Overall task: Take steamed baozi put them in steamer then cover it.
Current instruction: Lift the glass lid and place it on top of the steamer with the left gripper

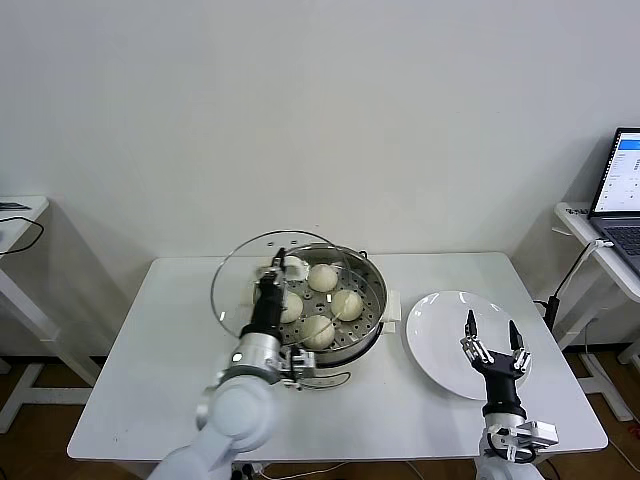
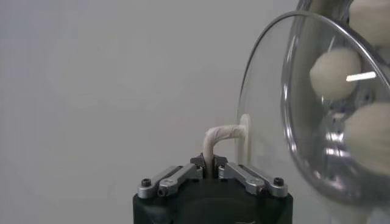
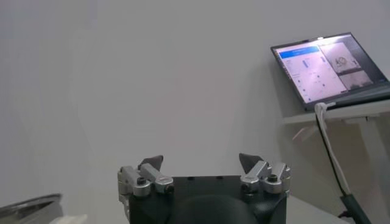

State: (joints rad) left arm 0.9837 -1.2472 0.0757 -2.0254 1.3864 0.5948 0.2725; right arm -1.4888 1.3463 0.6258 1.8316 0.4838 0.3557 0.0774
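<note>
The steamer (image 1: 372,297) stands mid-table with several cream-white baozi (image 1: 346,303) on its perforated tray. A round glass lid (image 1: 232,290) is held tilted on edge over the steamer's left side, partly over the buns. My left gripper (image 1: 272,283) is shut on the lid's white handle (image 2: 222,134). In the left wrist view its fingertips (image 2: 211,163) pinch the handle's thin bar, and baozi (image 2: 334,73) show through the lid (image 2: 268,91). My right gripper (image 1: 491,335) hovers open and empty over the white plate (image 1: 440,335). The right wrist view shows that gripper (image 3: 201,161) with its jaws wide apart.
The plate holds nothing and lies right of the steamer. A laptop (image 1: 620,190) sits on a side table at the far right, with a cable hanging from it (image 3: 329,140). Another small table (image 1: 20,215) stands at the far left.
</note>
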